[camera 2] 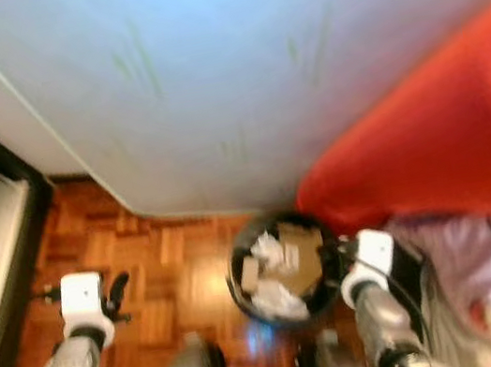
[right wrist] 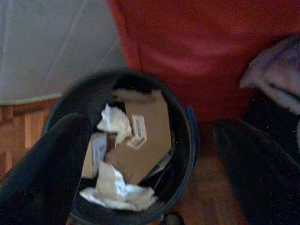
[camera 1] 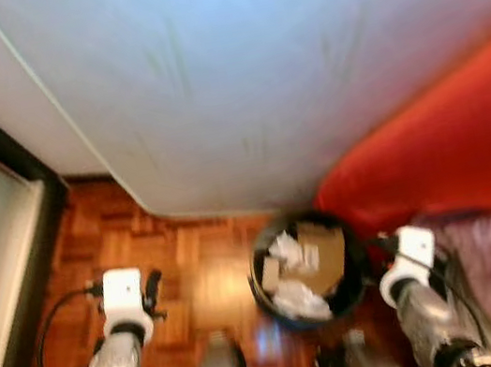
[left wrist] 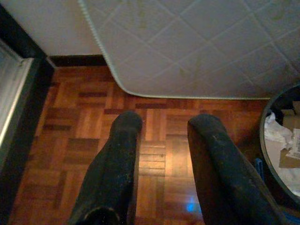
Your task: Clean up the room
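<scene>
Glossy wood parquet floor (left wrist: 93, 122) — quilted cloth mattress (left wrist: 211, 42), red fabric cover (right wrist: 201, 51), crumpled paper (right wrist: 115, 190) and cardboard (right wrist: 140, 145) in the bin.

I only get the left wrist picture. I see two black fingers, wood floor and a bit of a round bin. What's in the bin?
Observer: The bin holds a piece of cardboard and crumpled white paper.
Operator: What's next to it?
Observer: Something big and red on the robot's right side.
Operator: Where's the other gripper?
Observer: The right gripper hangs open, right above the bin.
</scene>
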{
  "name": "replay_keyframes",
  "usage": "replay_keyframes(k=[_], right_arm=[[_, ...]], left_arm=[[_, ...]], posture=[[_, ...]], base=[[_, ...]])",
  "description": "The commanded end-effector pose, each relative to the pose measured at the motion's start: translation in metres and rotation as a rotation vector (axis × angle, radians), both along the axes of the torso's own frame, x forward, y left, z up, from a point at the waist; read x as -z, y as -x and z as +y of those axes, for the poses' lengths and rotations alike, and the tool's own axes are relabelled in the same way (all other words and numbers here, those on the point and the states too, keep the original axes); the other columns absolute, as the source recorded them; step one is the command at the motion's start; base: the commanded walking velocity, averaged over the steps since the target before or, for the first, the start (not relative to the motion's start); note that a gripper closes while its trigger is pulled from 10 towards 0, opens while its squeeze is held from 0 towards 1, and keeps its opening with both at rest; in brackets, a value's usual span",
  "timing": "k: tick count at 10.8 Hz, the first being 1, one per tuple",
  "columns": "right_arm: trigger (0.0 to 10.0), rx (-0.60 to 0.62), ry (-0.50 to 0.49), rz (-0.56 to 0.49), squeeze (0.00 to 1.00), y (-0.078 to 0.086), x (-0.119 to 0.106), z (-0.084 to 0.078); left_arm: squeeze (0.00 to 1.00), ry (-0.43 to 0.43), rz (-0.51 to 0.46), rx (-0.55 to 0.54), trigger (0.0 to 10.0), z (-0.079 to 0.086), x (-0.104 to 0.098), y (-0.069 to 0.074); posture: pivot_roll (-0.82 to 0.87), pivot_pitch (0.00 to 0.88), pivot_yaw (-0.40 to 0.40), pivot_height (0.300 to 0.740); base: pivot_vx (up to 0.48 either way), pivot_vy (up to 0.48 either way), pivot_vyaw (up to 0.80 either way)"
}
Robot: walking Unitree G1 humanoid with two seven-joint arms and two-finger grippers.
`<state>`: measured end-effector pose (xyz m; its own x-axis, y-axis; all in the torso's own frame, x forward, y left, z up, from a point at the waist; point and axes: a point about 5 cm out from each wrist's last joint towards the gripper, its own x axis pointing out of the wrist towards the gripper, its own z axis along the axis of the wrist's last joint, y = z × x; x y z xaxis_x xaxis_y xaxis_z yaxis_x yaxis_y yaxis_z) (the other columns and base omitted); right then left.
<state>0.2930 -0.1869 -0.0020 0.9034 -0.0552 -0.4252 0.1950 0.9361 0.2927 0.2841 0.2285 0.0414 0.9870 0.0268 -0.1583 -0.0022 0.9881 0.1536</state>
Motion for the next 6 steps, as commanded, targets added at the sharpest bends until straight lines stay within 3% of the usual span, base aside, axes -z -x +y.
replay_keyframes(k=[1, 2, 3, 4, 6], right_arm=[[10.0, 0.042, -0.004, 0.06, 0.0, 0.016, 0.014, -0.008], [10.0, 0.062, 0.02, 0.122, 0.0, 0.03, 0.025, -0.017], [10.0, 0.07, 0.037, 0.16, 0.0, 0.038, 0.031, -0.021], [10.0, 0.092, 0.042, 0.196, 0.0, 0.048, 0.037, -0.029], [10.0, 0.152, 0.052, 0.331, 0.0, 0.082, 0.057, -0.046]], left_arm=[[0.0, 0.007, 0.085, -0.057, 10.0, 0.012, 0.018, 0.013], [0.0, 0.067, 0.21, -0.173, 10.0, 0.027, 0.043, 0.031], [0.0, 0.097, 0.273, -0.219, 10.0, 0.029, 0.055, 0.041], [0.0, 0.11, 0.348, -0.243, 10.0, 0.027, 0.069, 0.052], [0.0, 0.129, 0.534, -0.265, 10.0, 0.018, 0.096, 0.078]], posture=[[0.29, 0.188, -0.037, 0.74], [0.27, 0.148, -0.047, 0.74], [0.26, 0.12, -0.051, 0.74], [0.24, 0.081, -0.053, 0.74], [0.19, 0.0, -0.048, 0.74]], base=[[0.0, 0.0, 0.0], [0.0, 0.0, 0.0], [0.0, 0.0, 0.0], [0.0, 0.0, 0.0], [0.0, 0.0, 0.0]])
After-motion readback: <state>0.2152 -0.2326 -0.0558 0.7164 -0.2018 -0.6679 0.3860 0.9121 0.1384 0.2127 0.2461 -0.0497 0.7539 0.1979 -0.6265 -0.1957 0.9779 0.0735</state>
